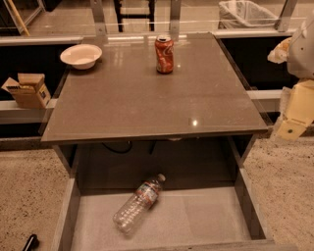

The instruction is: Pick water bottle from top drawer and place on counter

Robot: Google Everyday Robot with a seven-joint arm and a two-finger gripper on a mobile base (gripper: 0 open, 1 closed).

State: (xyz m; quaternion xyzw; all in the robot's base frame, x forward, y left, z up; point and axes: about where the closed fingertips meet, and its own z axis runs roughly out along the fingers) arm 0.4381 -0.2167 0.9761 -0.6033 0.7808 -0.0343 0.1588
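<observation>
Nearest: top drawer [73, 215] pulled open below the worktop's front edge, pale liner floor, thick grey side walls. Water bottle [138, 204] lies on its side on the liner, left of centre, cap pointing back-right, touching neither wall. Small black object [30, 241] on the speckled floor just left of the drawer. Worktop [147, 108] above is glossy and reflects lights. Hand [293, 120] sits at the right frame edge, cream-coloured, off the worktop's right side and well apart from the bottle; it is fully open and has hold of nothing. Further back: soda can [164, 54] upright near the far edge, white bowl [81, 55] at the far-left corner. Cardboard box [27, 89] on a ledge left of the worktop. Lined bin [247, 13] far right.
</observation>
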